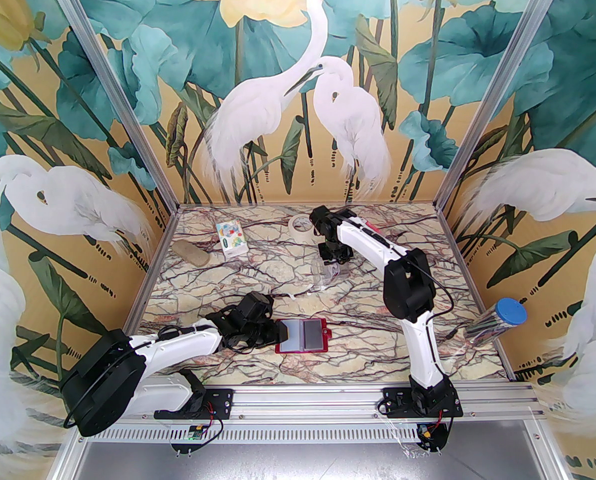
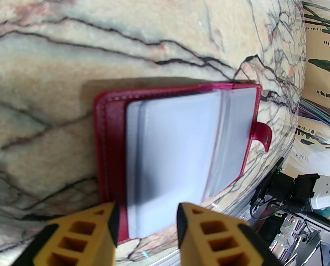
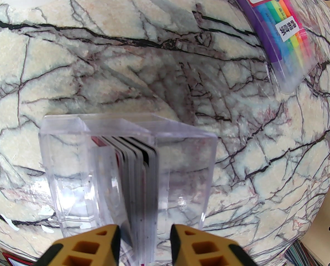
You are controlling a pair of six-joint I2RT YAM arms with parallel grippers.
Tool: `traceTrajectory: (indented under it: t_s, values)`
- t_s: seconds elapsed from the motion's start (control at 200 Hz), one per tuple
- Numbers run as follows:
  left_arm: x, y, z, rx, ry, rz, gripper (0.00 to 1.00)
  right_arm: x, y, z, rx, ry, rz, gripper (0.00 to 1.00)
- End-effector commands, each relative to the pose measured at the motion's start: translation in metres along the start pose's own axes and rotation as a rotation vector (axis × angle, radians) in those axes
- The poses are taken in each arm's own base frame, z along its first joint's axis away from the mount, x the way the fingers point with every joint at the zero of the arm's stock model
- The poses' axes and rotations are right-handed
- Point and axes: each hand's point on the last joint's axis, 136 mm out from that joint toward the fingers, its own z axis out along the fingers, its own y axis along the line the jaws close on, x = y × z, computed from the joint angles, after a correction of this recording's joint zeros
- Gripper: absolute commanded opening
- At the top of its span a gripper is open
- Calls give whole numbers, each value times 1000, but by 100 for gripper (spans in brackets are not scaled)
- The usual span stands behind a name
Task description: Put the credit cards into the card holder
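Observation:
The card holder (image 1: 303, 335) lies open on the marble table, dark red with a snap tab on its right side. Its red cover (image 2: 109, 137) frames pale clear sleeves (image 2: 176, 148), the top one curling up. My left gripper (image 1: 279, 332) sits at the holder's left edge. In the left wrist view the left gripper (image 2: 146, 220) is open, with the sleeves' near edge in the gap. The credit cards (image 3: 138, 176) stand on edge in a clear plastic box (image 3: 70, 181). My right gripper (image 3: 144, 240) is open, its fingers on either side of the cards. From above, the right gripper (image 1: 332, 268) hovers over the box (image 1: 320, 280).
A tape roll (image 1: 300, 226), a colourful packet (image 1: 231, 238) and a beige stone-like lump (image 1: 192, 254) lie at the back. A rainbow-striped packet (image 3: 281, 32) is beyond the box. A blue-lidded clear jar (image 1: 498, 320) lies at the right edge.

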Motion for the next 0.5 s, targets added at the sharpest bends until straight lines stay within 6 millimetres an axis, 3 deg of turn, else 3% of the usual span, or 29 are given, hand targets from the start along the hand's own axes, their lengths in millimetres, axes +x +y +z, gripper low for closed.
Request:
traceTrajectory:
  t_s: [0.0, 0.495]
  values:
    - [-3, -8, 0, 18, 6, 22, 40, -2, -2, -11, 17, -17, -16, 33]
    - [-2, -6, 0, 18, 3, 16, 40, -1, 11, -17, -21, -11, -28, 10]
